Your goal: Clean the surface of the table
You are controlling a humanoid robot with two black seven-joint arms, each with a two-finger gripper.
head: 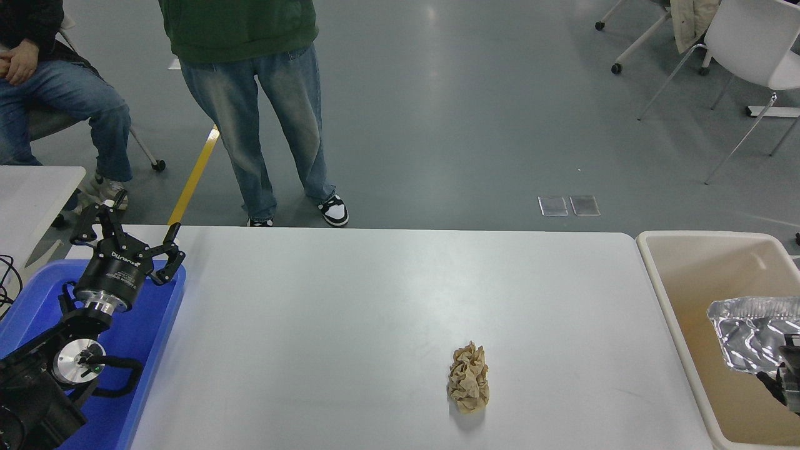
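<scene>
The desk surface (pixel 350 312), the wide white top, fills the middle of the view, its near edge cut off by the picture's bottom. One crumpled brown paper ball (pixel 469 377) lies on it, well apart from both sets of fingers, nearer the right ones. One beige bin (pixel 687 325) stands just past the desk's right end, its far side cut off by the picture's edge. Over the bin sits one crumpled foil tray (pixel 747 334); only a dark sliver of the right gripper (pixel 784 378) shows at the edge, touching the foil's lower corner, and its fingers are closed on the foil. The left gripper (pixel 125 240) rests over one blue tray (pixel 153 337) at the desk's left end, fingers spread wide and empty. Two people are beyond the desk, both cut off at the top.
</scene>
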